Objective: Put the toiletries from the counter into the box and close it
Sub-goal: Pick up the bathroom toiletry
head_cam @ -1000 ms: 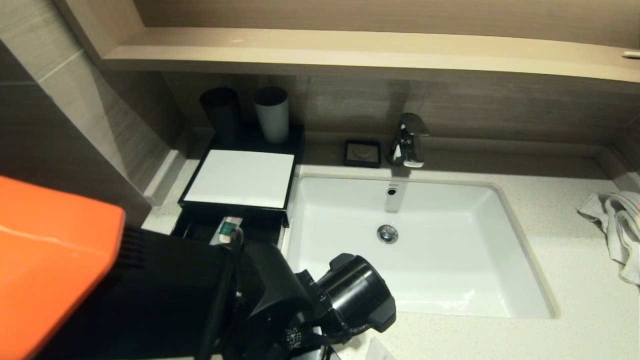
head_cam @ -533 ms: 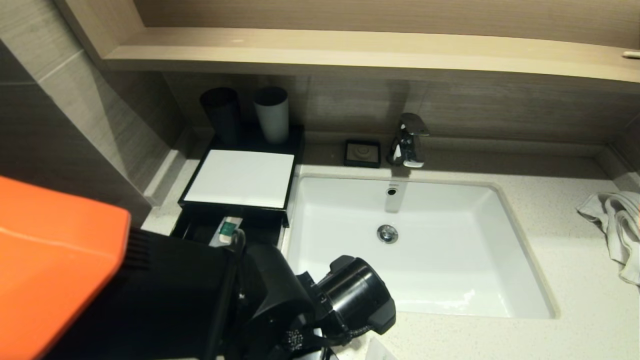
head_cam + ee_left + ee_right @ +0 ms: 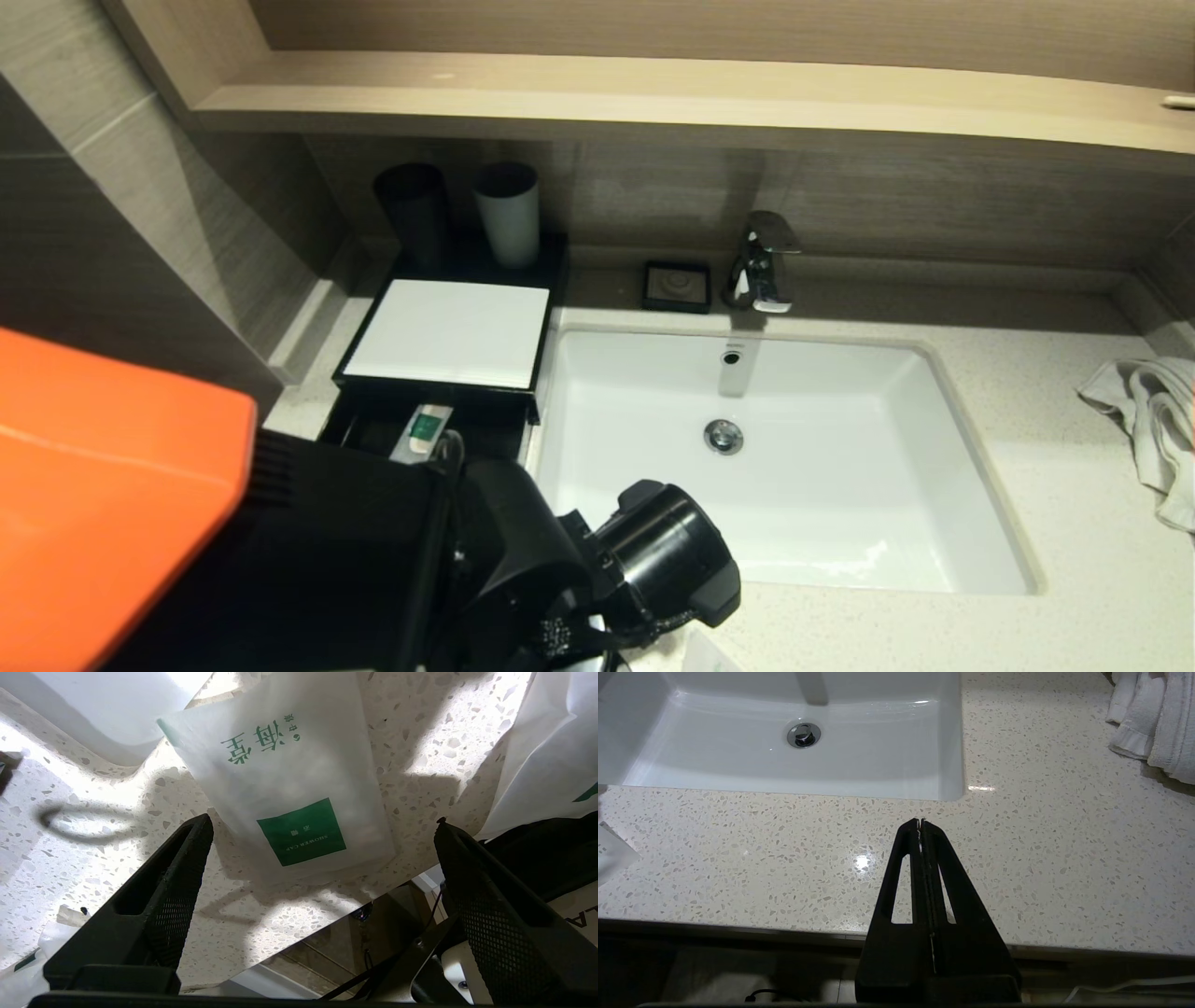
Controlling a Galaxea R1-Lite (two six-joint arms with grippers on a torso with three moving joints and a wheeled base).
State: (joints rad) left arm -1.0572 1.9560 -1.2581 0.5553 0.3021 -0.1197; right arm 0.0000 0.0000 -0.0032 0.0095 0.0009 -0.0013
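My left gripper [image 3: 322, 826] hangs spread over the shower cap packet [image 3: 289, 788], flat on the counter [image 3: 93, 858] by the sink; thin, light, floppy, slippery, so pinch an edge. Right gripper [image 3: 920, 823] parked, pressed together

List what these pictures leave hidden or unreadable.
- Head view: left arm covers the near counter, the left hand and most of the open drawer.
- Left wrist view: a second packet is cut off by the edge; its print is unreadable.
- Right wrist view: towel cropped at the corner.
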